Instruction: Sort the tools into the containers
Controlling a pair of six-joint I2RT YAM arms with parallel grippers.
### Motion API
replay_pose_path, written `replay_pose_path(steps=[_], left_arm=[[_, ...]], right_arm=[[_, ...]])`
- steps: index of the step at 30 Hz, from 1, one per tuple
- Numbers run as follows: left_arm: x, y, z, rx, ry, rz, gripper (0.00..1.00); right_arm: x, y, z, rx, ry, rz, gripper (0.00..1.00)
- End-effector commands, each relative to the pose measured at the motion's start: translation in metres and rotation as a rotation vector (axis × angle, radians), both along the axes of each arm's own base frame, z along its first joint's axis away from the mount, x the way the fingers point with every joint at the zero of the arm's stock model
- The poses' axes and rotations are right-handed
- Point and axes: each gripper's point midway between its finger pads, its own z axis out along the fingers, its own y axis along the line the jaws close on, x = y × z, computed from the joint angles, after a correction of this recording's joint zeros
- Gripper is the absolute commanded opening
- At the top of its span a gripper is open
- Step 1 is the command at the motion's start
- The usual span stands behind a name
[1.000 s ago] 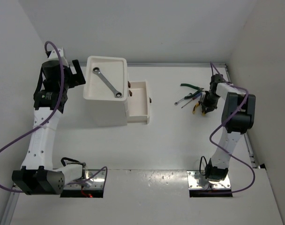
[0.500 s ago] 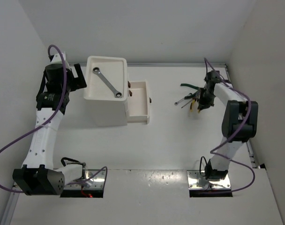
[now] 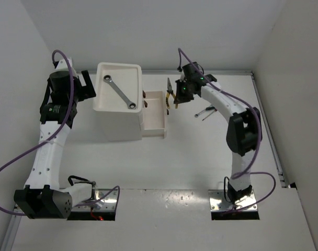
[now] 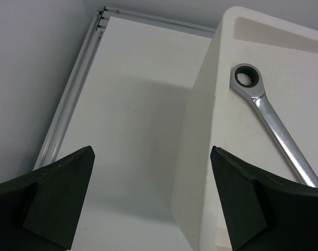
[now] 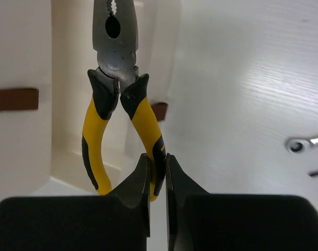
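The right gripper (image 5: 157,159) is pinching shut on one handle of the yellow-handled pliers (image 5: 116,63), holding them by the front of the pulled-out drawer (image 3: 155,112) of the white drawer unit (image 3: 117,125). The left gripper (image 4: 151,151) is hovering wide open and empty beside the unit. A silver wrench (image 3: 120,92) is lying in the top tray (image 3: 118,66).

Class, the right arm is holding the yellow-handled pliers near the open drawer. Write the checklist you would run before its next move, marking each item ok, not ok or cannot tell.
1. Grip: right gripper shut on one handle of the yellow-handled pliers: ok.
2. Open drawer pulled out to receive a tool: ok.
3. Pliers fully above the drawer's inside: cannot tell; the top view puts them near its front edge.
4. Left gripper open, beside the white box, away from the drawer: ok.
5. Wrench lying in the tray top, apart from the drawer: ok.
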Motion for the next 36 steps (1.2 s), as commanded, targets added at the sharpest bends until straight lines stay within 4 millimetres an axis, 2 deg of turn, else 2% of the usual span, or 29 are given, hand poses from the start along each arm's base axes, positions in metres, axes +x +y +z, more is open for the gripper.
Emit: replay_pose_path(steps=[1, 2, 4, 8, 9, 12, 15, 17, 18, 19, 20, 22, 24, 25, 26, 27, 28, 31, 32, 36], left_arm=[[-0.003, 0.002, 0.017, 0.011, -0.06, 0.021, 1.0], [-0.003, 0.003, 0.017, 0.019, -0.058, 0.019, 1.0], [-0.003, 0.003, 0.017, 0.019, -0.057, 0.019, 1.0], [-0.002, 0.004, 0.01, 0.022, -0.039, 0.027, 1.0], [-0.002, 0.004, 0.006, 0.022, -0.03, 0.027, 1.0], [0.003, 0.002, -0.002, 0.009, -0.011, 0.02, 1.0], [0.008, 0.0, -0.005, -0.004, -0.001, 0.012, 1.0], [0.012, -0.005, -0.004, -0.014, -0.001, -0.013, 1.0], [0.012, -0.007, -0.004, -0.018, -0.001, -0.022, 1.0], [0.015, -0.011, -0.004, -0.027, -0.001, -0.046, 1.0], [0.017, -0.013, -0.001, -0.03, -0.005, -0.055, 1.0], [0.018, -0.014, 0.006, -0.034, -0.021, -0.065, 1.0], [0.021, -0.019, 0.009, -0.033, -0.024, -0.093, 1.0], [0.024, -0.02, 0.011, -0.026, -0.025, -0.107, 1.0], [0.025, -0.02, 0.016, -0.025, -0.036, -0.107, 1.0], [0.027, -0.022, 0.013, -0.03, -0.027, -0.117, 0.99], [0.027, -0.023, 0.018, -0.024, -0.036, -0.129, 0.97], [0.031, -0.032, 0.011, -0.037, -0.018, -0.17, 0.93], [0.031, -0.036, 0.014, -0.045, -0.02, -0.19, 0.91], [0.035, -0.036, 0.006, -0.047, 0.0, -0.19, 0.84]], right_arm=[[0.022, 0.037, 0.007, 0.077, 0.004, -0.029, 0.0], [0.031, 0.046, 0.003, 0.086, 0.01, -0.033, 0.0], [0.029, 0.067, 0.002, 0.093, 0.01, -0.003, 0.0], [0.024, 0.088, -0.014, 0.09, 0.031, 0.026, 0.0], [0.023, 0.09, -0.014, 0.097, 0.034, 0.032, 0.0], [0.016, 0.097, -0.031, 0.08, 0.067, 0.048, 0.0], [0.014, 0.1, -0.03, 0.094, 0.075, 0.06, 0.04], [0.014, 0.1, -0.024, 0.1, 0.064, 0.061, 0.22], [0.007, 0.102, -0.018, 0.1, 0.063, 0.07, 0.31], [0.007, 0.102, -0.013, 0.104, 0.055, 0.071, 0.47], [0.007, 0.102, -0.007, 0.11, 0.044, 0.072, 0.53], [0.004, 0.094, 0.005, 0.115, 0.034, 0.063, 0.59], [0.004, 0.088, 0.018, 0.119, 0.009, 0.062, 0.59], [0.007, 0.08, 0.038, 0.12, -0.039, 0.051, 0.59], [0.002, 0.074, 0.037, 0.1, -0.043, 0.054, 0.58], [0.008, 0.057, 0.041, 0.077, -0.064, 0.018, 0.56], [0.012, 0.048, 0.045, 0.06, -0.094, 0.018, 0.56], [0.013, 0.015, 0.039, 0.009, -0.115, -0.021, 0.49], [0.01, 0.009, 0.025, -0.008, -0.092, -0.023, 0.46], [0.007, -0.013, -0.002, -0.092, -0.058, -0.025, 0.4]])
